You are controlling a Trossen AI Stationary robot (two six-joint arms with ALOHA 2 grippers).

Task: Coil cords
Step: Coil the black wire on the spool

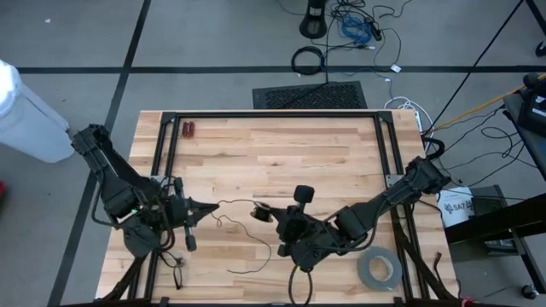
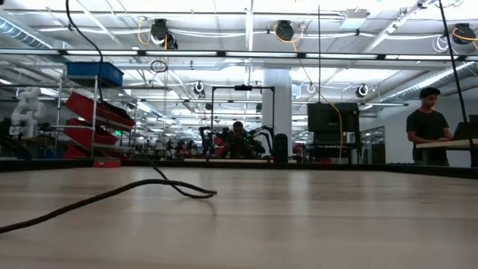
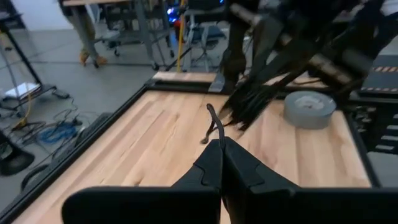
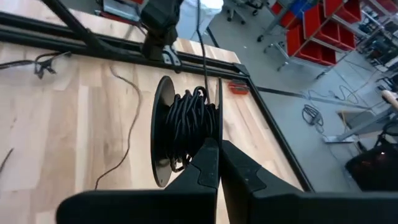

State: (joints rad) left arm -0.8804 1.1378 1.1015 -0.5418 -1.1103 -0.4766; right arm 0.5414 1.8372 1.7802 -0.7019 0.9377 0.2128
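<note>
A pale butcher-block wooden desk [image 1: 281, 153] in an open workshop, where a person works at a far counter. The thin black cord [image 1: 243, 228] trails loose across the desk's near half, partly wound on a black spool [image 4: 186, 127]. The left pincer [image 1: 207, 206] is clamped on the cord partway along; the right pincer [image 4: 219, 146] is closed against the spool's windings. A grey tape roll [image 1: 379, 269] lies near the right arm.

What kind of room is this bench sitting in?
Probably a robotics lab or workshop: racks of red bins, other arm rigs on benches behind, loose cables on the floor, and a person working at a raised desk.
</note>
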